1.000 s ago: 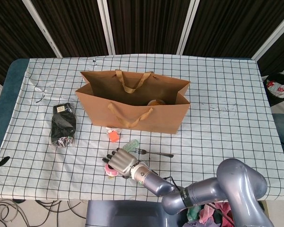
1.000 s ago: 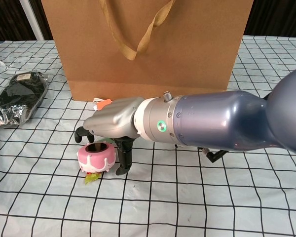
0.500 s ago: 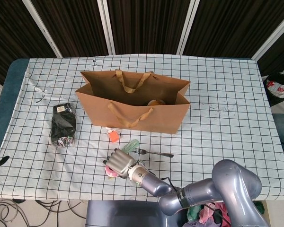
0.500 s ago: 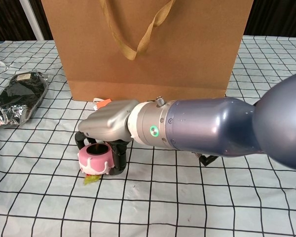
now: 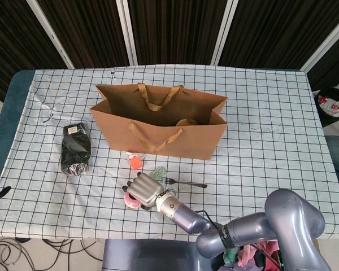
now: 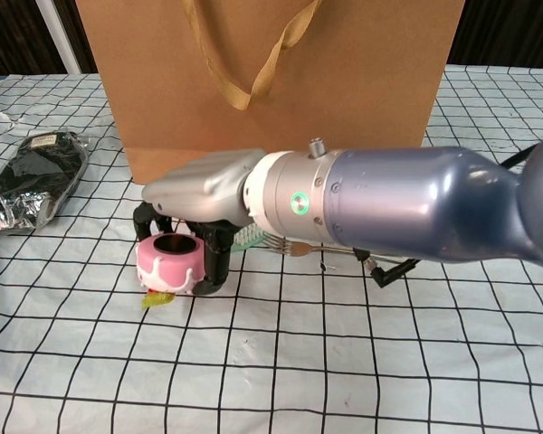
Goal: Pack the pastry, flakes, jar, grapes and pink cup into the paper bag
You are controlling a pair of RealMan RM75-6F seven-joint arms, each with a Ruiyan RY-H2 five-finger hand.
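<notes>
My right hand [image 6: 204, 194] grips the pink cup [image 6: 170, 267] from above, its fingers wrapped around the cup's far side. The cup stands upright with a dark opening and white drip trim. In the head view the right hand [image 5: 144, 192] covers most of the pink cup [image 5: 129, 199] near the table's front edge. The brown paper bag [image 5: 169, 138] stands open behind them, with a round brown object [image 5: 186, 122] inside. In the chest view the paper bag [image 6: 344, 90] fills the background. A black flakes packet [image 5: 76, 148] lies to the bag's left. My left hand's dark fingertips show at the head view's left edge.
A fork [image 5: 183, 182] and a green-handled item [image 5: 156, 173] lie just beyond my hand. An orange piece [image 5: 135, 162] sits at the bag's foot. A yellow-green scrap [image 6: 154, 300] lies under the cup. The checked cloth [image 5: 271, 147] covers the table.
My right hand's fingers closed around the pink cup. Hand and cup have since shifted slightly up and toward the bag in the chest view.
</notes>
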